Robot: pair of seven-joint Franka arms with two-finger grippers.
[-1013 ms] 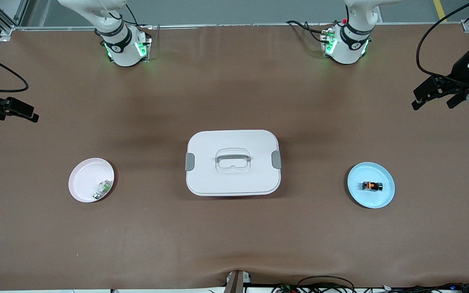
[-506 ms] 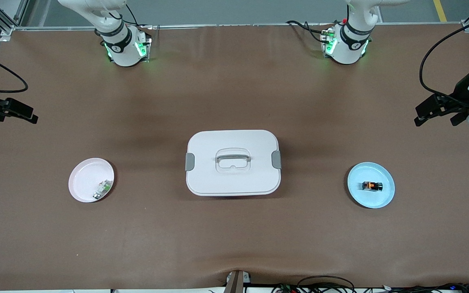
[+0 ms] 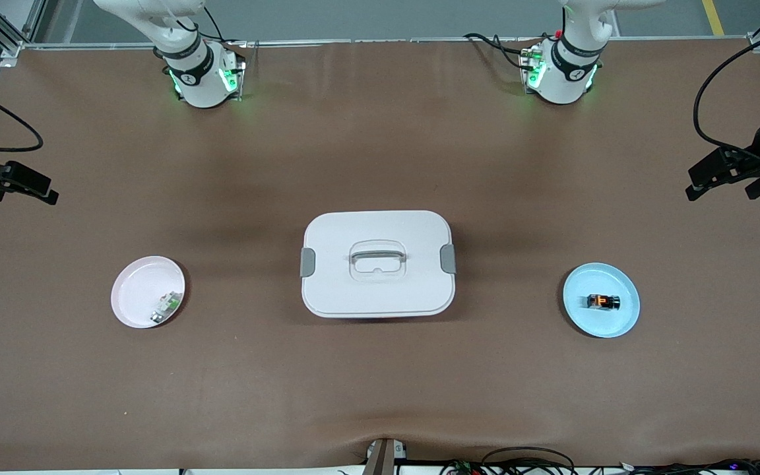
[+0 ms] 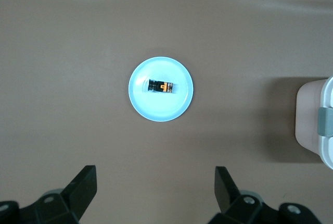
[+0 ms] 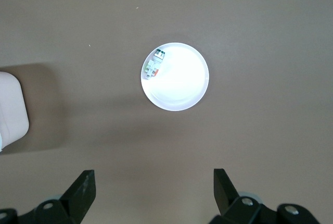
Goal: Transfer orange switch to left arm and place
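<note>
Now hovering, fingers spread and empty: left gripper (image 3: 723, 178) above the table's left-arm end, right gripper (image 3: 24, 187) above its right-arm end; orange switch (image 3: 603, 301) lying on blue plate (image 3: 625, 321).

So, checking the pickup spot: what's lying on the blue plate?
Only the orange switch lies on its side on the blue plate. The plate surface under it is covered, and nothing else shows.

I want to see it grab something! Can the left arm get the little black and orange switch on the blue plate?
Probably yes. The left gripper is open above the small black-and-orange switch on the round blue plate, nothing between.
</note>
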